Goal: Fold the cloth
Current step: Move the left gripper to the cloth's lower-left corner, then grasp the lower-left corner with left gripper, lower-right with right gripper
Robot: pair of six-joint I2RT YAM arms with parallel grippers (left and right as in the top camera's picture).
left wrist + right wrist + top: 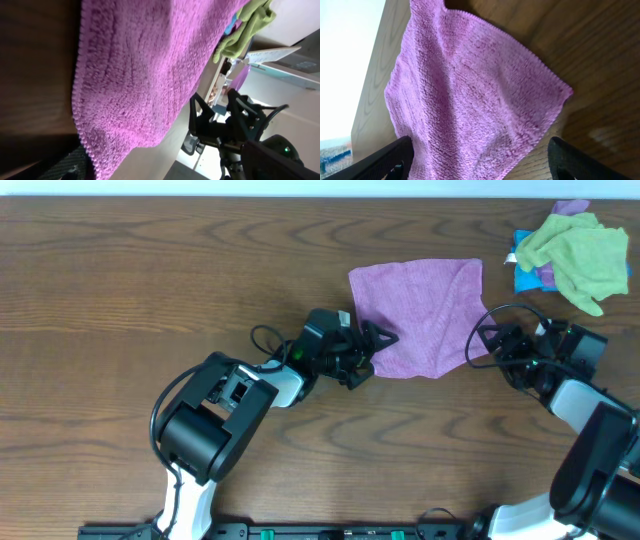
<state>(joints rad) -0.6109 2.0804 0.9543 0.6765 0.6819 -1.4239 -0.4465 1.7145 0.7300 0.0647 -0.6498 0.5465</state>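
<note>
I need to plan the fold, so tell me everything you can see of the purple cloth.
The purple cloth is a fuzzy lilac terry towel, roughly square, lying spread out on the wooden table, slightly rippled. The left gripper sits at its left edge, the right gripper at its right edge, both with jaws open.

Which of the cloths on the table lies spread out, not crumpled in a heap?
The lilac cloth. It lies nearly flat and alone, while the yellow-green cloth and the blue cloth sit bunched together in a heap just to its right.
</note>
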